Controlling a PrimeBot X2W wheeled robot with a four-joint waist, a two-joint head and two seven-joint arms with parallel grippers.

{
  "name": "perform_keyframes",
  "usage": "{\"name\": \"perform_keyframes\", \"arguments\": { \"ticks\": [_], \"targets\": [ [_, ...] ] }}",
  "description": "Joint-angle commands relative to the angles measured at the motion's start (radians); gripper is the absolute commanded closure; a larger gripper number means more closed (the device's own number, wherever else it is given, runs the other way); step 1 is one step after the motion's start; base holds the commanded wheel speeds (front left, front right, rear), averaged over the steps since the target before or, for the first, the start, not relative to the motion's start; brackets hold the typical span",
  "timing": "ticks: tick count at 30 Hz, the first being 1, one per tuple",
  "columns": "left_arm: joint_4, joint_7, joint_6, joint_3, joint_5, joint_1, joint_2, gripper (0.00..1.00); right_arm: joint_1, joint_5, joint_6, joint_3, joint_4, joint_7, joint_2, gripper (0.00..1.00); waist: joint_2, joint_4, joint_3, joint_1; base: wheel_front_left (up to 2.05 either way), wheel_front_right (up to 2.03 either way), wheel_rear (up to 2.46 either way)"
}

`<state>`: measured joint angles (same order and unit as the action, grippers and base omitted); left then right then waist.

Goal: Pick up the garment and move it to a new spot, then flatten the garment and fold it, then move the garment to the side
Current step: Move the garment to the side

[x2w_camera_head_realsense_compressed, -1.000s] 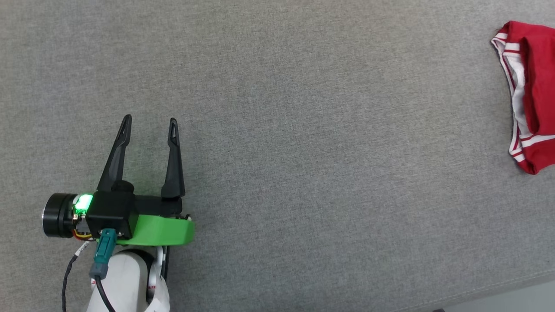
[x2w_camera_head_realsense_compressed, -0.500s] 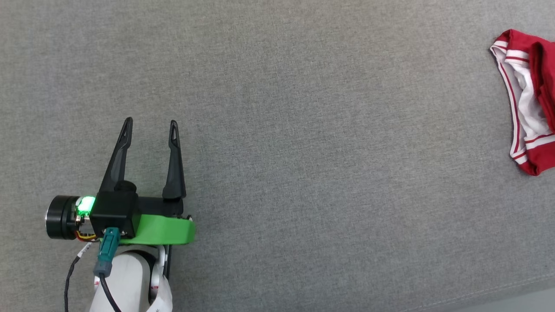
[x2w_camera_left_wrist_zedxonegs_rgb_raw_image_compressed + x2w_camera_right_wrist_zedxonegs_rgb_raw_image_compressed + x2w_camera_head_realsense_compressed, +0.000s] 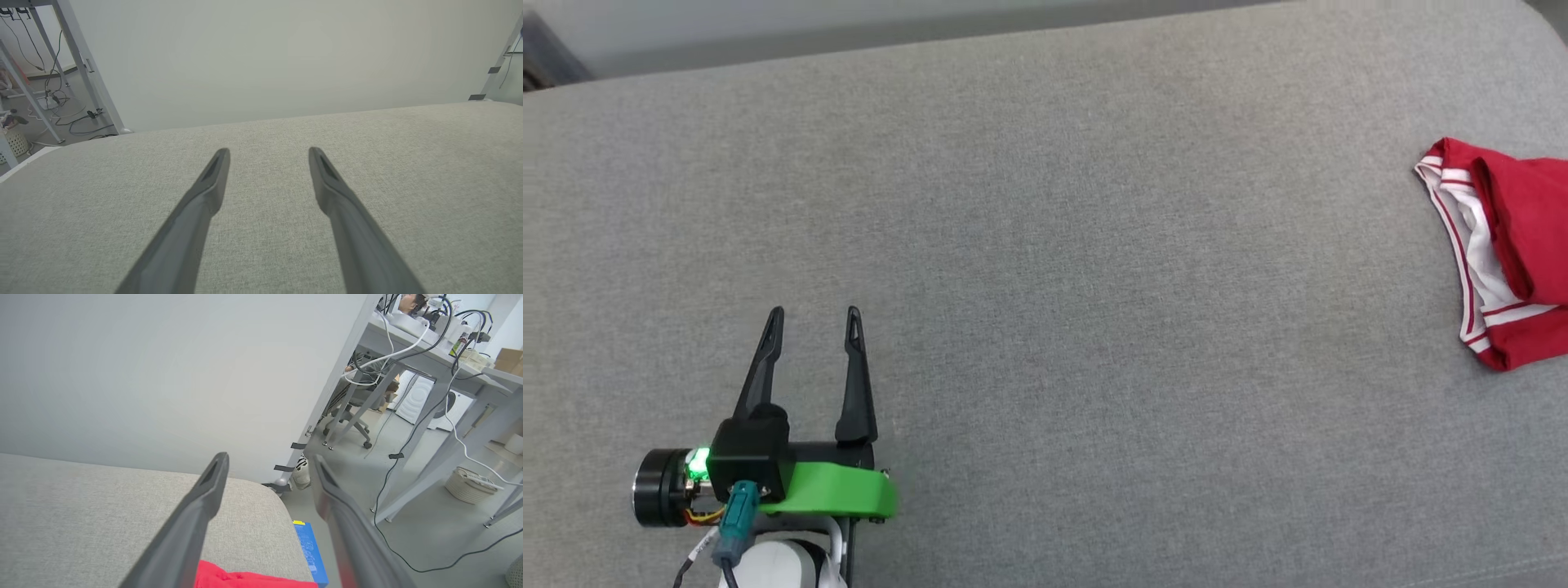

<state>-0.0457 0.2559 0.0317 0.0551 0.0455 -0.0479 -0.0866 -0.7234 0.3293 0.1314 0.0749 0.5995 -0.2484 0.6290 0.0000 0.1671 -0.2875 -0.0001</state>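
Lying on one grey cushion [image 3: 1094,245], one red garment [image 3: 1515,237], left claw [image 3: 814,314], right claw [image 3: 269,457], the two spread wide, empty.

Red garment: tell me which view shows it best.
Head view: the garment lies folded at the right edge, striped trim visible, partly cropped. The right wrist view catches a red sliver of it at its bottom edge.
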Motion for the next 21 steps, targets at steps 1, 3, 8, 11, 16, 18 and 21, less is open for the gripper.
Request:
{"name": "perform_keyframes", "arguments": {
  "ticks": [1,3,8,11,16,18,21],
  "targets": [
    [0.004,0.006,0.005,-0.007,0.01,0.014,0.007,0.0,0.046,-0.024,-0.001,-0.036,-0.05,-0.01,-0.033,0.0,0.0,-0.044,0.072,0.0001,0.0,0.0,0.0],
    [0.011,0.006,0.004,-0.011,0.011,0.024,0.009,0.0,0.101,-0.057,-0.001,-0.082,-0.131,-0.012,-0.078,0.0,0.0,-0.057,0.093,0.0001,0.0,0.0,0.0],
    [0.026,0.006,0.001,-0.017,0.012,0.042,0.015,0.0,0.246,-0.115,-0.001,-0.188,-0.357,-0.013,-0.213,0.0,0.0,-0.093,0.135,0.0001,0.0,0.0,0.0],
    [0.038,0.006,-0.002,-0.02,0.014,0.048,0.019,0.0,0.343,-0.151,-0.001,-0.193,-0.458,-0.013,-0.286,0.0,0.0,-0.111,0.156,0.0001,0.0,0.0,0.0],
    [0.056,0.006,-0.009,-0.024,0.018,0.052,0.023,0.0,0.447,-0.17,-0.001,-0.167,-0.542,-0.013,-0.385,0.0,0.0,-0.128,0.177,0.0001,0.0,0.0,0.0],
    [0.064,0.006,-0.011,-0.027,0.021,0.053,0.025,0.0,0.482,-0.167,-0.001,-0.149,-0.558,-0.013,-0.424,0.0,0.0,-0.135,0.185,0.0001,0.0,0.0,0.0],
    [0.07,0.006,-0.017,-0.028,0.027,0.054,0.027,0.0,0.524,-0.16,-0.001,-0.123,-0.563,-0.013,-0.463,0.0,0.0,-0.144,0.195,0.0001,0.0,0.0,0.0]
  ]
}}
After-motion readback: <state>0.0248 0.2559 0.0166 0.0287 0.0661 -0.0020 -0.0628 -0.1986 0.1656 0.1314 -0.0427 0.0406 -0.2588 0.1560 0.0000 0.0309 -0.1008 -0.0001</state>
